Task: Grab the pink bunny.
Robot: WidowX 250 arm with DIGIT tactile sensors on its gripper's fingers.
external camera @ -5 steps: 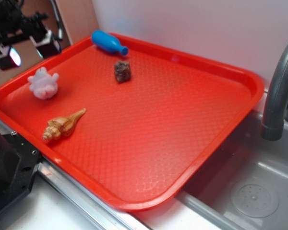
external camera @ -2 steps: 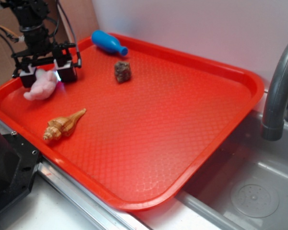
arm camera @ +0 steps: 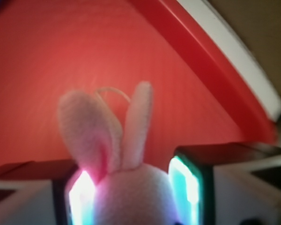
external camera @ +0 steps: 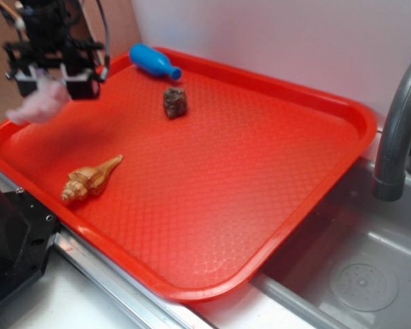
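The pink bunny [external camera: 40,103] hangs above the far-left corner of the red tray [external camera: 260,226], held off its surface. My gripper [external camera: 53,77] is shut on the pink bunny. In the wrist view the pink bunny [arm camera: 131,197] fills the space between the two glowing pads [arm camera: 185,187], its ears [arm camera: 91,126] pointing away from me over the tray [arm camera: 47,61]. The lower body of the toy is blurred in the exterior view.
A tan seashell [external camera: 89,179] lies near the tray's left front rim. A dark brown rock [external camera: 175,101] and a blue bottle [external camera: 154,61] lie at the back. A sink [external camera: 356,274] with a grey faucet [external camera: 397,130] is on the right.
One second ago the bunny sat on the tray with the gripper above and behind it. The gripper came down, shut on it, and has now lifted it.
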